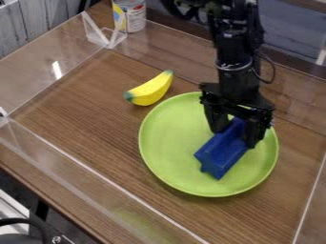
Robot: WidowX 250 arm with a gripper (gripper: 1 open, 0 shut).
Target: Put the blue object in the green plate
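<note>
One blue object (224, 150) flat inside green plate (166, 152) — gripper (237, 131) spread wide above it — plate's left half bare.

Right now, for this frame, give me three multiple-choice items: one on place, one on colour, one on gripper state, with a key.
1. Where does the blue object lie?
A. On the green plate
B. On the bare wooden table
C. Against the banana

2. What colour is the banana beside the plate?
A. Red
B. Yellow
C. White

3. How does the gripper stand?
A. Shut on the banana
B. Shut and far from the plate
C. Open, fingers astride the blue object's upper end

Key: 1 A, the bar rests inside the rim; 2 B, it is plainly yellow; 3 C, the fingers are spread to each side of the bar.
</note>
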